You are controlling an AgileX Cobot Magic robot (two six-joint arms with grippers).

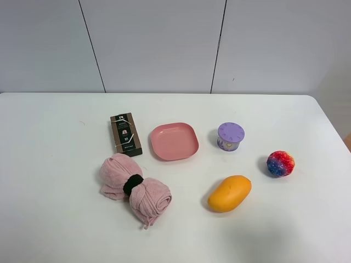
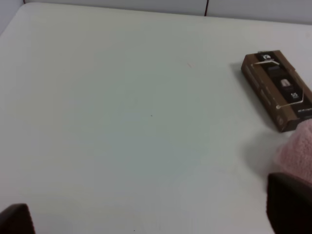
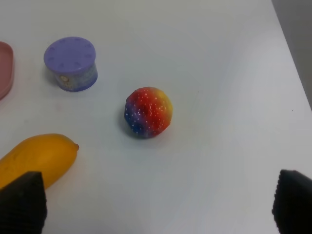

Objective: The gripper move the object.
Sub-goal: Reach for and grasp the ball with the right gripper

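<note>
The small fuzzy ball (image 1: 280,163), mottled red, orange, blue and purple, lies on the white table at the right. It also shows in the right wrist view (image 3: 148,118), ahead of my right gripper (image 3: 157,202). The black fingertips (image 3: 22,202) stand wide apart, open and empty, and do not touch the ball. My left gripper (image 2: 152,214) is open and empty over bare table, with its fingertips (image 2: 290,204) far apart. Neither gripper shows in the exterior high view.
An orange-yellow mango (image 1: 230,193) lies left of the ball. A lilac round container (image 1: 230,136), a pink plate (image 1: 174,141), a brown box (image 1: 125,134) and a pink rolled towel (image 1: 134,188) stand further left. The table's right edge (image 1: 334,129) is near the ball.
</note>
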